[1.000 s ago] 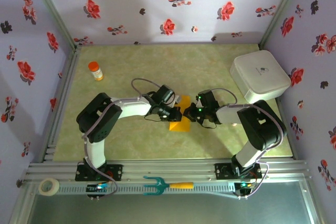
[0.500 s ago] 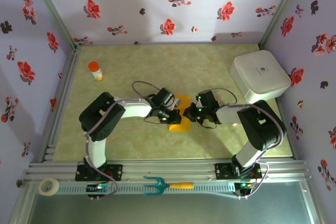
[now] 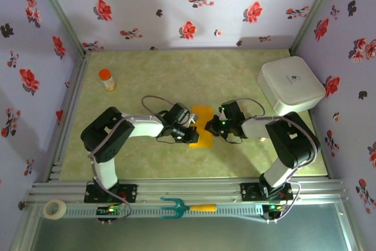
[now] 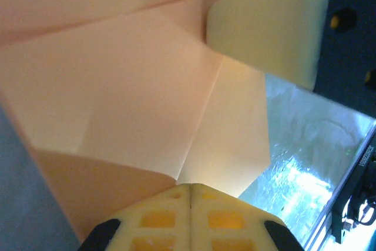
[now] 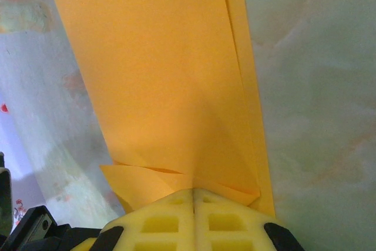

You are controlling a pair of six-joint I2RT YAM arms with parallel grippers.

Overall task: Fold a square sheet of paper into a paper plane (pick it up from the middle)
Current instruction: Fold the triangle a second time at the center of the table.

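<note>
The square sheet of paper is orange-yellow, creased into flaps, and lying on the middle of the green mat between the two arms. My left gripper pinches its left near edge. In the left wrist view the fingertips are pressed together where a crease of the paper ends, and one of the right gripper's yellow fingers shows beyond the sheet. My right gripper is shut on the right edge. In the right wrist view the folded layers of paper come out from between its closed tips.
A small orange-capped bottle stands at the back left of the mat. A white box sits at the back right. A teal fork with an orange handle and a tape roll lie on the front rail. Floral walls enclose three sides.
My left gripper has moved toward the near side and its elbow has swung left. The paper looks about the same from above. The right arm has hardly moved.
</note>
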